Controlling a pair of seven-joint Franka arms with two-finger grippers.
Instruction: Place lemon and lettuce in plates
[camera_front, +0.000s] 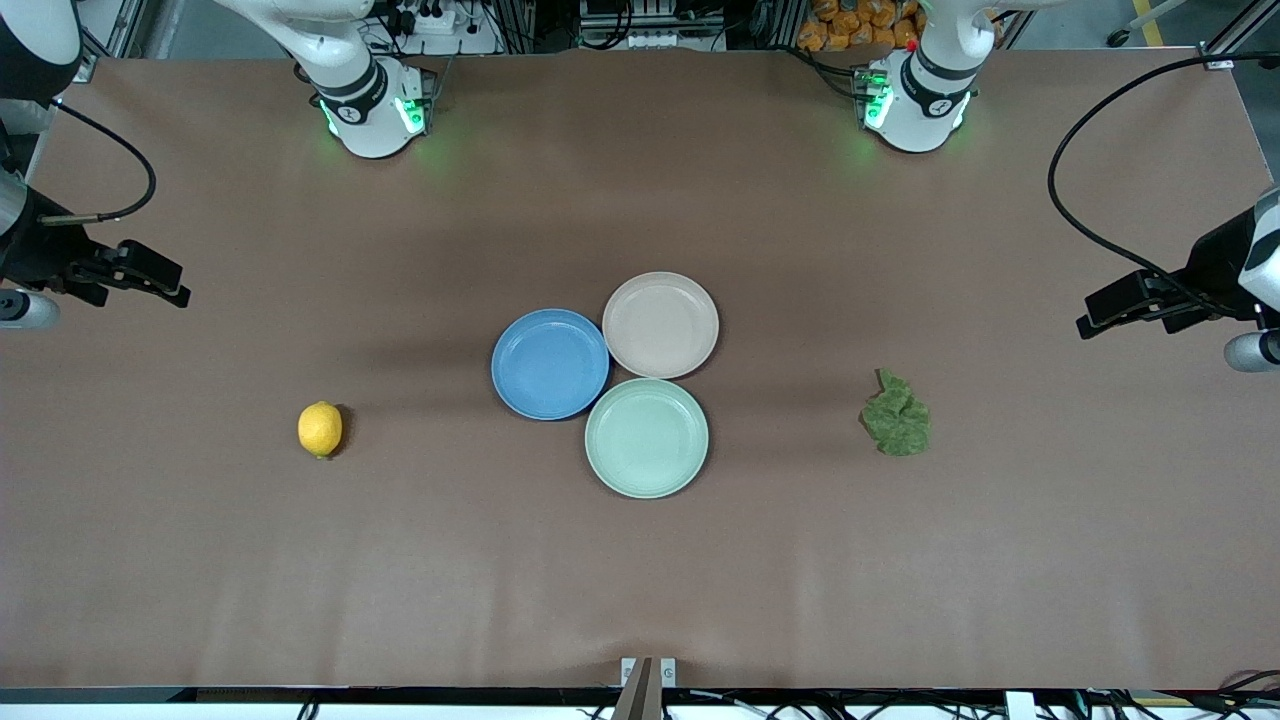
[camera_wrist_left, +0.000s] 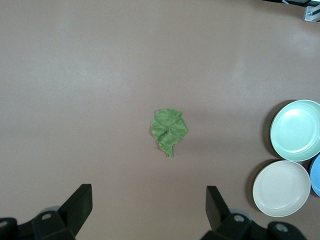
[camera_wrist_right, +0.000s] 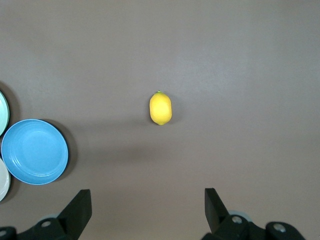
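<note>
The yellow lemon (camera_front: 320, 429) lies on the table toward the right arm's end; it also shows in the right wrist view (camera_wrist_right: 160, 108). The dark green lettuce (camera_front: 896, 415) lies toward the left arm's end and shows in the left wrist view (camera_wrist_left: 169, 131). The blue plate (camera_front: 550, 363) and the beige-pink plate (camera_front: 660, 325) sit empty at the table's middle. My right gripper (camera_front: 150, 282) is open and empty, high over the table's edge at the right arm's end. My left gripper (camera_front: 1115, 312) is open and empty, high over the left arm's end.
A pale mint-green plate (camera_front: 647, 437) touches the two other plates, nearer to the front camera. Black cables (camera_front: 1100, 120) hang from both arms over the table's ends. The brown table (camera_front: 640, 580) is bare around the lemon and the lettuce.
</note>
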